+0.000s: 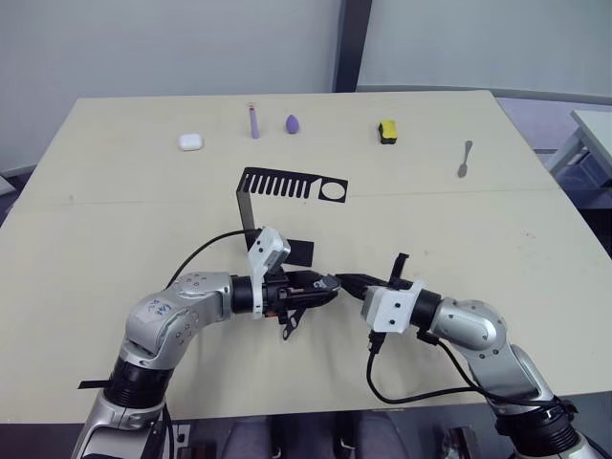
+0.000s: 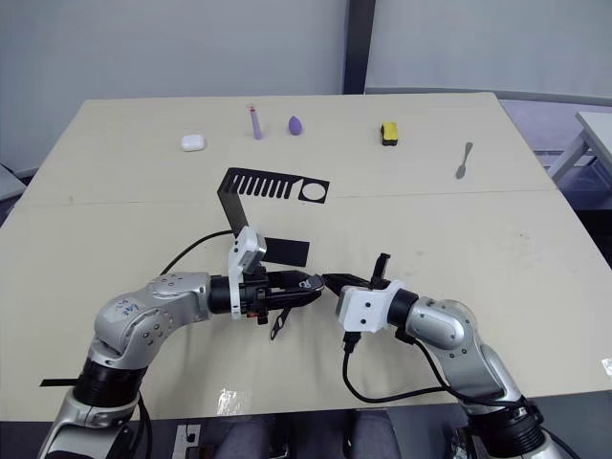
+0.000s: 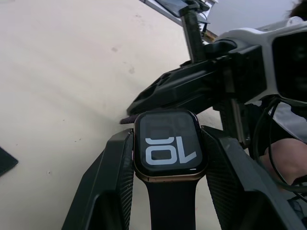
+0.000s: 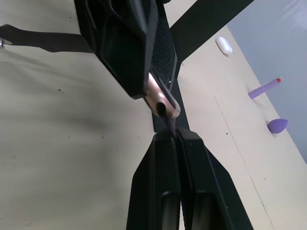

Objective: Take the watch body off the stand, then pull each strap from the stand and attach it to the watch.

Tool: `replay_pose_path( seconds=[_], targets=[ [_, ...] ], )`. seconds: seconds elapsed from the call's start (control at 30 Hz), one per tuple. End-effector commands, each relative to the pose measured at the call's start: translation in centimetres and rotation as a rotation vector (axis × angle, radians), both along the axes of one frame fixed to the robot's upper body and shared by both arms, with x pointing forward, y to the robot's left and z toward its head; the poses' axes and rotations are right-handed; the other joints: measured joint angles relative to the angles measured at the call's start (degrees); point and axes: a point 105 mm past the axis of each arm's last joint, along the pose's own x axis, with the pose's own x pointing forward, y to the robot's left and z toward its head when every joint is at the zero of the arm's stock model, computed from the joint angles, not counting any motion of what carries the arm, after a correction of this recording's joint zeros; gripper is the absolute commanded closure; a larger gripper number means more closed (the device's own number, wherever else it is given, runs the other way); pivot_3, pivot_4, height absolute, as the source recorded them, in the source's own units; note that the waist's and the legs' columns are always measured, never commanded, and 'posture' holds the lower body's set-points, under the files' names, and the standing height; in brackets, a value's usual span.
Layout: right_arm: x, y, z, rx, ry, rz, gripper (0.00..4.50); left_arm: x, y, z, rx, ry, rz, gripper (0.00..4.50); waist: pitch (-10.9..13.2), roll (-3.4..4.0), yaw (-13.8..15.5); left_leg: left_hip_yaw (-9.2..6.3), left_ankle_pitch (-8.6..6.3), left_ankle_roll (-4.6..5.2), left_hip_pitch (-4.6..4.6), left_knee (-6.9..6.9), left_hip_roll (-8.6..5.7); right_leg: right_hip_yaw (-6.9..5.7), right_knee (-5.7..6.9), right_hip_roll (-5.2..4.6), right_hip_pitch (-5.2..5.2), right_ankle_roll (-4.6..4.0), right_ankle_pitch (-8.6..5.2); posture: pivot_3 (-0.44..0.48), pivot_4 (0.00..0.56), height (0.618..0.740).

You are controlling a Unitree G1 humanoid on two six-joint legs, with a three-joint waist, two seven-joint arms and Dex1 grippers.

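Note:
My left gripper (image 1: pixel 321 287) is shut on the watch body (image 3: pixel 168 151), a rounded-square case with a black screen, white digits and a metallic rim. One dark strap (image 3: pixel 170 206) hangs from the case's near end toward the table (image 1: pixel 290 325). My right gripper (image 4: pixel 176 135) is shut on the other thin purple-black strap (image 4: pixel 171 125), whose tip meets the far edge of the watch body (image 4: pixel 160 98). The two grippers meet tip to tip above the table's front middle (image 1: pixel 344 283). The black stand (image 1: pixel 287 184) is just behind them, its top comb bare.
Along the far side of the table lie a white case (image 1: pixel 191 142), a lilac stick (image 1: pixel 254 122), a purple egg-shaped piece (image 1: pixel 292 122), a yellow-black block (image 1: pixel 386 131) and a spoon (image 1: pixel 464 160). A black strip (image 1: pixel 93 384) sticks out from my left arm.

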Motion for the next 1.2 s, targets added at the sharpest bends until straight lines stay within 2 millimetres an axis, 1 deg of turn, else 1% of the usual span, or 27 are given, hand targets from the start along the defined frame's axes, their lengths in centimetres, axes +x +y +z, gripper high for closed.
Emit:
replay_pose_path(
  seconds=[0.03, 0.17, 0.27, 0.43, 0.57, 0.67, 0.77, 0.87, 0.93, 1.07, 1.2],
  targets=[
    [-0.4, 0.3, 0.9, 0.026, -0.05, 0.019, 4.5, -1.0, -0.6, 0.6, -0.006, -0.074, -0.059, 2.89, 0.0, 0.0, 0.0, 0.0, 0.0, 0.0, 0.0, 0.0, 0.0, 0.0, 0.0, 0.0, 0.0, 0.0, 0.0, 0.0, 0.15, 0.74],
    [-0.5, 0.1, 1.0, 0.022, -0.061, 0.015, 4.5, -1.1, -0.4, 0.3, 0.003, -0.096, -0.061, 2.89, 0.0, 0.0, 0.0, 0.0, 0.0, 0.0, 0.0, 0.0, 0.0, 0.0, -0.01, 0.0, 0.0, 0.0, 0.0, 0.0, 0.15, 0.74],
    [-0.4, -0.2, 1.0, 0.014, -0.069, 0.008, 4.5, -1.2, 0.2, 0.4, -0.007, -0.119, -0.057, 2.89, 0.0, 0.0, -0.01, 0.0, 0.0, 0.0, 0.0, -0.01, 0.01, 0.0, -0.01, 0.0, -0.01, 0.0, 0.0, 0.0, 0.15, 0.74],
    [-0.1, -1.0, 1.1, 0.003, -0.086, -0.014, 4.5, -1.5, 2.0, 1.1, -0.062, -0.195, -0.05, 2.89, 0.0, 0.0, -0.15, 0.01, -0.01, -0.02, 0.0, -0.04, 0.04, 0.0, -0.01, 0.0, -0.04, -0.04, -0.02, 0.0, 0.15, 0.74],
    [-0.1, -1.3, 1.2, 0.002, -0.095, -0.019, 4.5, -2.4, 3.3, 2.2, -0.139, -0.236, -0.084, 2.89, 0.0, 0.0, -0.1, 0.01, -0.01, -0.02, 0.0, -0.03, 0.05, -0.02, -0.01, -0.03, -0.04, -0.07, -0.04, 0.0, 0.15, 0.74],
    [0.0, -1.5, 1.4, 0.02, -0.105, -0.027, 4.5, -2.8, 4.1, 2.3, -0.159, -0.186, -0.086, 2.89, 0.0, 0.0, -0.06, 0.0, -0.02, -0.01, 0.0, -0.03, 0.05, -0.01, -0.02, -0.05, -0.04, -0.07, -0.04, 0.0, 0.15, 0.74],
    [-0.5, -1.8, 2.1, 0.042, -0.122, -0.027, 4.5, -1.8, 4.6, 2.6, -0.181, -0.108, -0.007, 2.89, 0.0, 0.0, 0.09, 0.0, -0.02, -0.01, 0.0, -0.03, 0.03, -0.01, -0.01, -0.06, -0.02, -0.06, -0.04, 0.0, 0.15, 0.74],
    [-1.3, -2.9, 2.8, 0.041, -0.147, -0.026, 4.5, -1.4, 4.7, 1.9, -0.147, -0.025, 0.021, 2.89, 0.0, 0.0, 0.11, -0.02, -0.02, 0.01, 0.0, -0.03, 0.01, -0.01, -0.01, -0.08, -0.01, -0.05, -0.03, 0.0, 0.15, 0.74],
    [-2.2, -3.3, 3.1, 0.035, -0.152, -0.002, 4.5, -1.2, 4.6, 1.6, -0.137, 0.015, 0.037, 2.89, 0.01, -0.02, 0.07, -0.02, -0.03, 0.02, 0.0, -0.04, 0.0, 0.0, -0.02, -0.06, -0.01, -0.04, -0.03, 0.0, 0.15, 0.74],
    [-4.0, -3.6, 3.0, 0.025, -0.125, 0.062, 4.5, -0.7, 3.9, 1.5, -0.146, 0.101, 0.062, 2.89, 0.02, -0.02, 0.08, -0.03, -0.02, 0.0, 0.02, -0.05, 0.04, -0.01, -0.02, -0.01, 0.01, -0.04, -0.03, 0.0, 0.15, 0.74],
    [-4.9, -3.3, 3.0, 0.013, -0.123, 0.098, 4.5, 0.0, 3.1, 1.3, -0.135, 0.166, 0.088, 2.89, 0.05, -0.07, 0.03, -0.03, -0.02, 0.0, 0.03, -0.04, 0.02, 0.02, 0.0, -0.01, 0.01, -0.04, -0.03, 0.0, 0.15, 0.74]
  ],
)
